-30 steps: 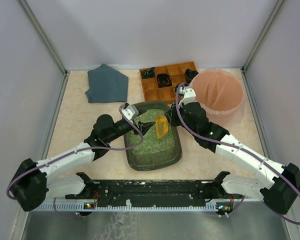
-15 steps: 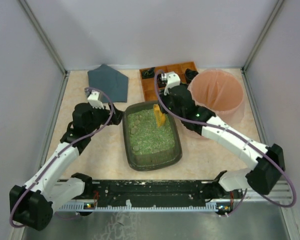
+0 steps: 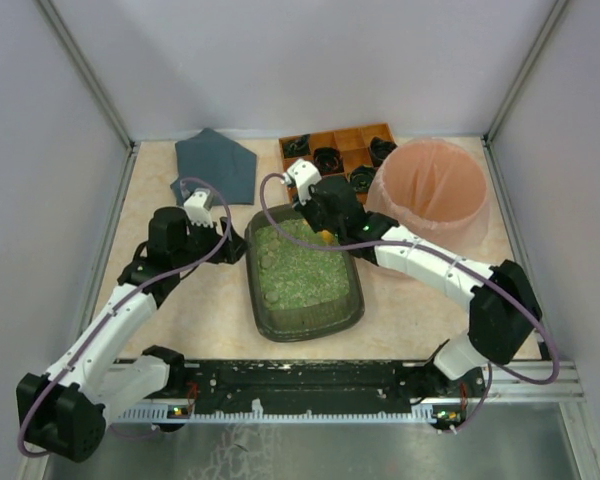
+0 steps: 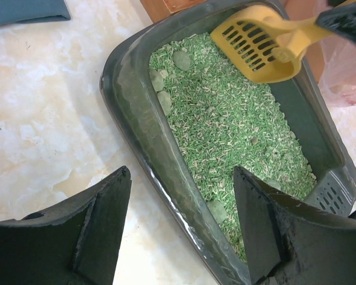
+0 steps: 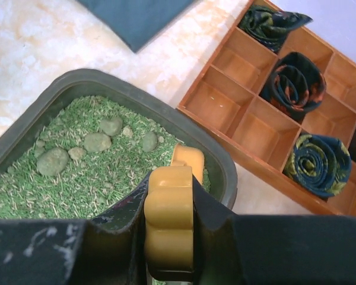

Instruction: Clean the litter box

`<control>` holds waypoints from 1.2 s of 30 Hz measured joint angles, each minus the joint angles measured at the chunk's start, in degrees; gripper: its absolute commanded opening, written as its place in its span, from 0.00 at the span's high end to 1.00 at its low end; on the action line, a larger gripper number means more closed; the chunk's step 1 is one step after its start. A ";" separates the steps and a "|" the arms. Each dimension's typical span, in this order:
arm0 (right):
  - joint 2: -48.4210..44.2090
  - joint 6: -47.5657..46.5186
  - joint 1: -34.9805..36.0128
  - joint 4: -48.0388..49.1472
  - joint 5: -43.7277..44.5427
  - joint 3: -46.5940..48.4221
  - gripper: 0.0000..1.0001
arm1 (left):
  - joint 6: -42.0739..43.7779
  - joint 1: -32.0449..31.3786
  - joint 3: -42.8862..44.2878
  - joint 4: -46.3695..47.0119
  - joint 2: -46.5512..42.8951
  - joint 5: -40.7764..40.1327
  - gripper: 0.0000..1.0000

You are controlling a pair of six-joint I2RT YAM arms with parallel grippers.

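Note:
The litter box (image 3: pixel 256 295), a dark grey-green tray of green litter, lies in the middle of the table. Several grey-green clumps (image 5: pixel 98 141) lie at its far left end. My right gripper (image 3: pixel 323 222) is shut on the handle of a yellow slotted scoop (image 5: pixel 169 225). The scoop head (image 4: pixel 258 44) is tilted down at the box's far right corner, just above the litter. My left gripper (image 4: pixel 181 178) is open, with both fingers above and just outside the box's left wall (image 4: pixel 136 119). In the top view the left gripper (image 3: pixel 232 243) is at the box's far left rim.
An orange-brown wooden compartment tray (image 3: pixel 310 180) with dark rolled items stands just beyond the box. A round pink bag-lined bin (image 3: pixel 432 185) stands at the far right. A folded grey-blue cloth (image 3: pixel 215 165) lies at the far left. Pale walls enclose the table.
My left arm pulled back from over the box to its left rim. My right gripper carried the scoop left and down to the box's far end.

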 measured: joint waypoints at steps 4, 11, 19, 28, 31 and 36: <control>0.09 -5.60 2.05 7.61 -1.31 -5.62 1.00 | 0.22 0.00 -0.72 -1.22 -2.38 0.17 0.26; 3.63 -11.63 3.26 17.03 -4.42 -7.78 1.00 | 0.44 0.00 -2.91 -3.67 -5.35 0.07 0.26; 7.23 -14.10 3.32 18.12 -10.12 -4.96 1.00 | 0.68 0.00 -3.34 -4.55 -5.66 -0.48 0.26; 8.46 -16.35 3.17 4.66 -23.21 2.01 1.00 | 0.85 0.00 -3.78 -4.57 -5.70 -1.40 0.26; 8.46 -17.03 3.19 -0.46 -25.33 4.37 1.00 | 0.87 0.00 -3.78 -4.57 -5.70 -1.53 0.27; 6.29 -17.40 3.19 -6.78 -27.50 5.33 1.00 | 0.96 0.00 -3.78 -4.57 -5.70 -1.53 0.27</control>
